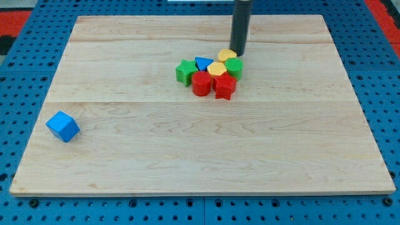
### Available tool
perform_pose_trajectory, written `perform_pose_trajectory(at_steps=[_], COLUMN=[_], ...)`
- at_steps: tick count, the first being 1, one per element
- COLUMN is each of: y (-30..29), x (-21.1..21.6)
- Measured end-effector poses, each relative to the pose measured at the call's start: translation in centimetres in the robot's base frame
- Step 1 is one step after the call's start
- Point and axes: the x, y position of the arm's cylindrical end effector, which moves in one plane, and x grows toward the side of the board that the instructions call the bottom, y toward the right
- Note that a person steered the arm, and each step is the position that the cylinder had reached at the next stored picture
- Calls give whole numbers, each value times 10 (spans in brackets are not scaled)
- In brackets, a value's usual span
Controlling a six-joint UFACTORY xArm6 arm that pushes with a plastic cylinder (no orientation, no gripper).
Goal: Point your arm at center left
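A blue cube (62,126) sits alone at the bench's (125,162) lower left. Near top centre a cluster huddles: green block (185,71), blue triangle (203,62), red cylinder (201,83), yellow block (217,69), red block (225,87), yellow block (227,55), green block (234,67). My tip (238,54) touches the cluster's upper right; the rod stands upright, with no end effector to open or close.

A pale wooden board (187,150) made of long planks fills most of the scene under even, soft light. Around it on the left, right and near sides runs a blue perforated surface (12,94), with red patches (19,19) at the far corners
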Motion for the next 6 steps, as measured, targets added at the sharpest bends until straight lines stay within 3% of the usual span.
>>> perform_pose_trajectory(at_steps=[2, 3, 6], y=[-2, -12, -221], x=[-3, -35, -33])
